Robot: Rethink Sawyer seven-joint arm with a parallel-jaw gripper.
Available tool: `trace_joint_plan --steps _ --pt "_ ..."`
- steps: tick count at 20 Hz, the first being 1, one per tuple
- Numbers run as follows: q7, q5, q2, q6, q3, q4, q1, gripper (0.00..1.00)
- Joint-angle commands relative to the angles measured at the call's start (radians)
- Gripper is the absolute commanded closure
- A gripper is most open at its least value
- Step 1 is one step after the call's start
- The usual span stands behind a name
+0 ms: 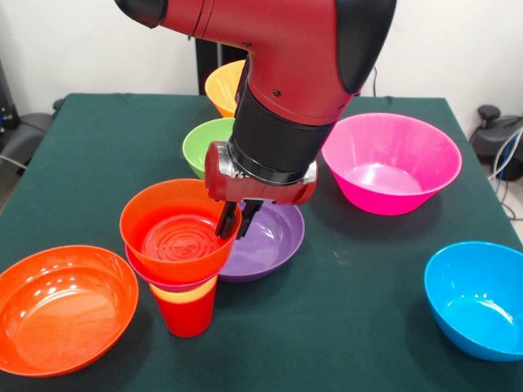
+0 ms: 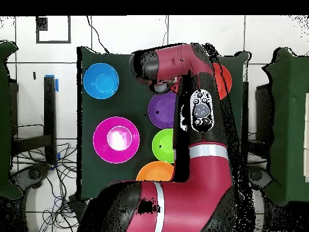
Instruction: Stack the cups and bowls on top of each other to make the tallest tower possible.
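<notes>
in the lower left of the front view the gripper [image 1: 238,219], fingers narrow over the rim of the glossy orange-red plastic bowl [image 1: 177,231] atop the funnel-shaped tower [image 1: 181,269], should release gently and rise straight off the desk [image 1: 351,310].

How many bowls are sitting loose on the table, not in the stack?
6: orange bowl front left, blue bowl front right, magenta-pink bowl right, purple bowl centre, green bowl and light orange bowl behind it. The arm may hide others.
</notes>
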Motion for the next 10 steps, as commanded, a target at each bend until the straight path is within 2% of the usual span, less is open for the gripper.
trace_joint_plan --steps 1,10 --pt "-0.173 -0.067 -0.001 -0.052 0.022 0.021 0.022 1.0" --pt "-0.173 -0.071 -0.004 -0.045 0.015 0.026 0.025 1.0"
